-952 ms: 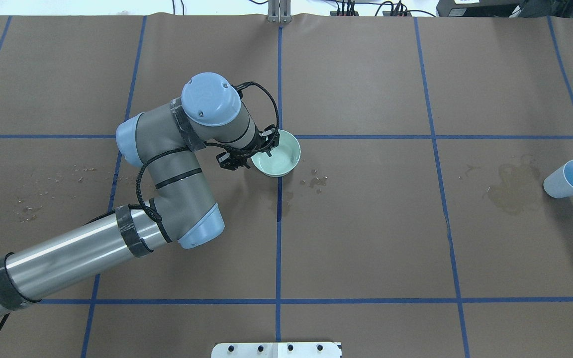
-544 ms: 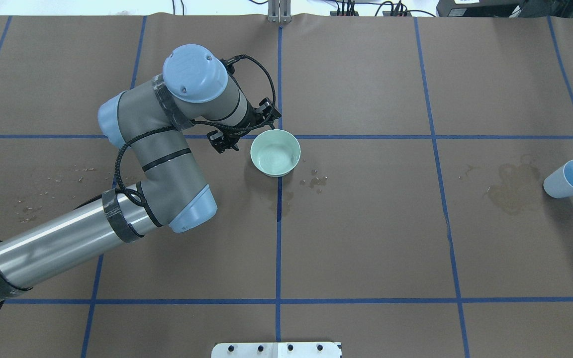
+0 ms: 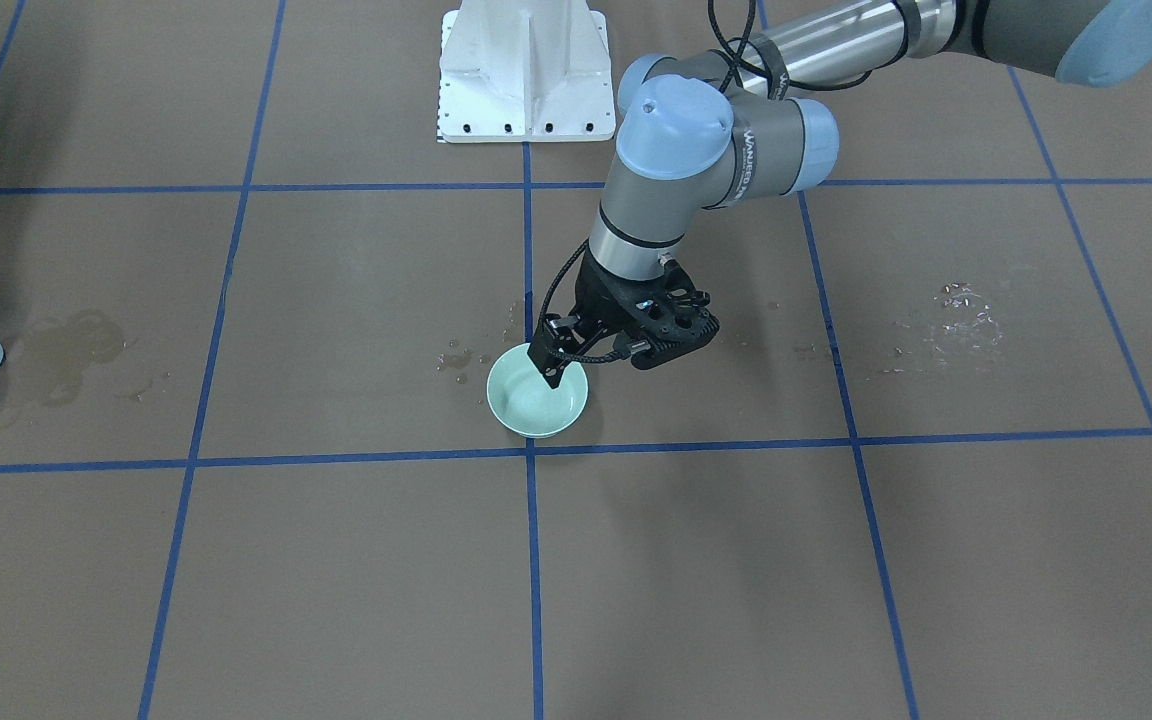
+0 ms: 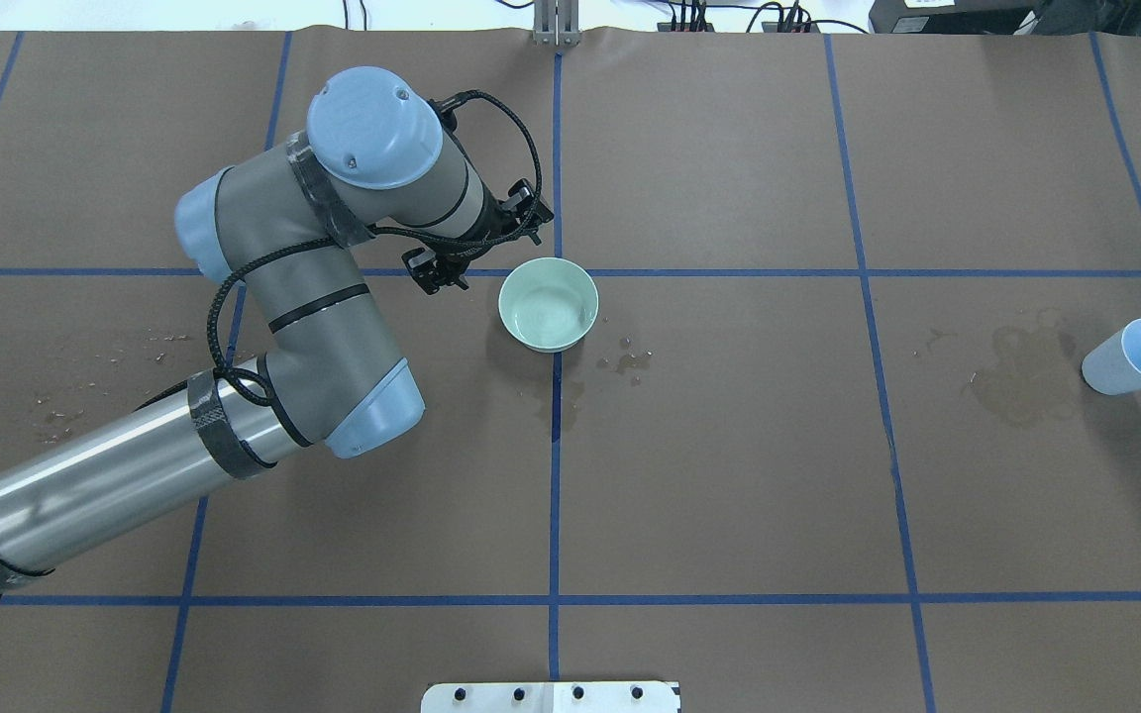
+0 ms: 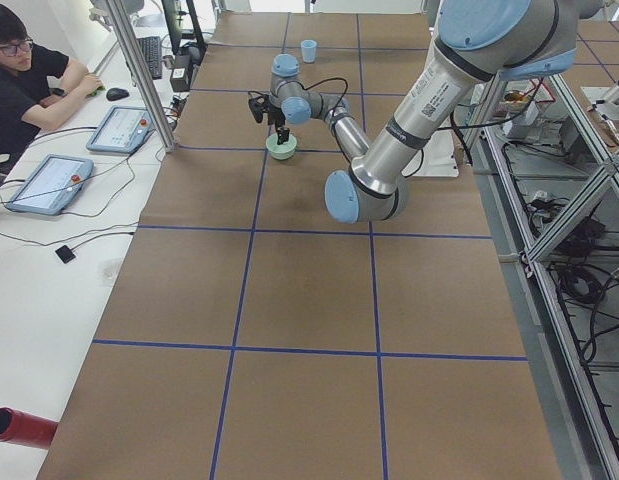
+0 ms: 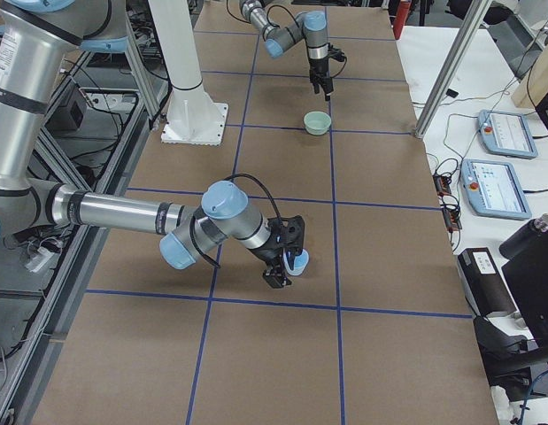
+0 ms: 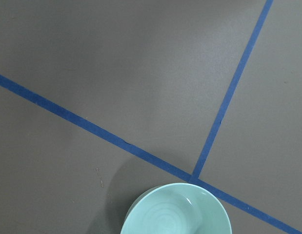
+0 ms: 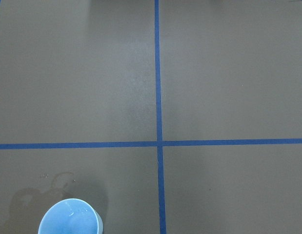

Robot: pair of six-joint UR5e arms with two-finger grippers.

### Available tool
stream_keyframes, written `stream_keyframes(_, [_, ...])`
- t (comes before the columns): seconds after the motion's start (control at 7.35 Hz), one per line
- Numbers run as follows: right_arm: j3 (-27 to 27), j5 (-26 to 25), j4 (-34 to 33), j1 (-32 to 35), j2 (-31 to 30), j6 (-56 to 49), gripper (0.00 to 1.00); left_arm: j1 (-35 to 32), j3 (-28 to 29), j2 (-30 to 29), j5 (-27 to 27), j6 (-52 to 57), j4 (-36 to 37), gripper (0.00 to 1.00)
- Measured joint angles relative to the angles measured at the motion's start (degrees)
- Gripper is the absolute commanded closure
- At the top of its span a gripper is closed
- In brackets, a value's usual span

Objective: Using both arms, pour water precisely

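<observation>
My left pincer (image 4: 478, 243) hangs apart at the bowl's (image 4: 548, 304) ten o'clock overhead (right pincer (image 6: 282, 264): cannot tell); a sideways drift would pass above its rim.

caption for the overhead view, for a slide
Left arm, jaws open, poised beside the bowl; cup far right by a wet patch.

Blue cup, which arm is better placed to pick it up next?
Right. The blue cup stands far on the robot's right, in the right wrist camera's view, with the right end effector seemingly beside it in the side view. The left end effector hangs open by the green bowl, well away.
</observation>
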Motion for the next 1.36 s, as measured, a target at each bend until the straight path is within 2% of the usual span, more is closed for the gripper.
stream_keyframes(0.27, [4.06, -9.74, 4.98, -10.68, -4.17, 13.23, 0.01, 0.11, -0.75, 0.23, 0.01, -0.37, 0.09, 0.0])
stream_keyframes(0.54, [5.25, -18.63, 12.08, -19.25, -8.95, 19.2, 0.01, 0.33, -1.06, 0.44, 0.49, -0.23, 0.1, 0.0])
stream_keyframes(0.68, [5.32, -26.07, 13.48, -25.92, -9.98, 22.7, 0.01, 0.55, -1.19, 0.6, 1.4, -0.03, 0.1, 0.0])
stream_keyframes(0.95, [5.26, -42.76, 13.45, -42.07, -10.68, 31.94, 0.01, 0.74, -1.32, 0.84, 2.39, 0.12, 0.1, 0.0])
stream_keyframes(1.09, [4.88, -49.31, 12.48, -48.54, -10.8, 36.15, 0.01, 0.76, -1.34, 0.95, 2.5, 0.15, 0.1, 0.0])
stream_keyframes(1.36, [2.31, -57.26, 11.35, -54.59, -10.5, 39.65, 0.01, 0.78, -1.34, 1.02, 2.5, 0.13, 0.1, 0.0])
